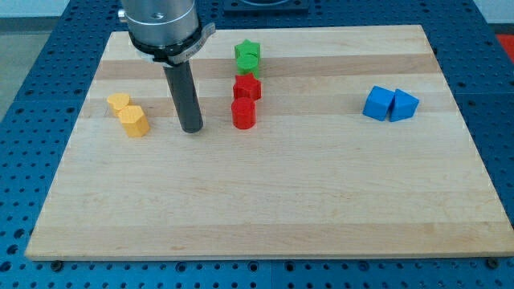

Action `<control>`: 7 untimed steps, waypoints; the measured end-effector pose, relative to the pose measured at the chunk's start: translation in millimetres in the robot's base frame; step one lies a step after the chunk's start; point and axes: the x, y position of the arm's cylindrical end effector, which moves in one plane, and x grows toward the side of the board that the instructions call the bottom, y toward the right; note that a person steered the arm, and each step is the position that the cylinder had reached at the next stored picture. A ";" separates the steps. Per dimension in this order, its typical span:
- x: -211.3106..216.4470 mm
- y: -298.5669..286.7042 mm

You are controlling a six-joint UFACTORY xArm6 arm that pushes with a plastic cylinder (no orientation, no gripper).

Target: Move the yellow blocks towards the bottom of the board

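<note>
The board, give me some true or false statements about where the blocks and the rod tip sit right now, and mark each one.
1. The two yellow blocks sit near the view's left edge of the board. True.
2. My tip is touching the red cylinder. False: it stands apart, between the yellow blocks and the red ones.
3. The green blocks lie above the red blocks in the view. True.
4. The two blue blocks are far apart from each other. False: they sit side by side at the view's right.
5. The yellow blocks are already at the view's bottom. False: they are in the upper half.
</note>
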 end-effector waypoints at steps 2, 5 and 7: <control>-46.7 -52.8; -93.1 -129.3; -81.9 -150.7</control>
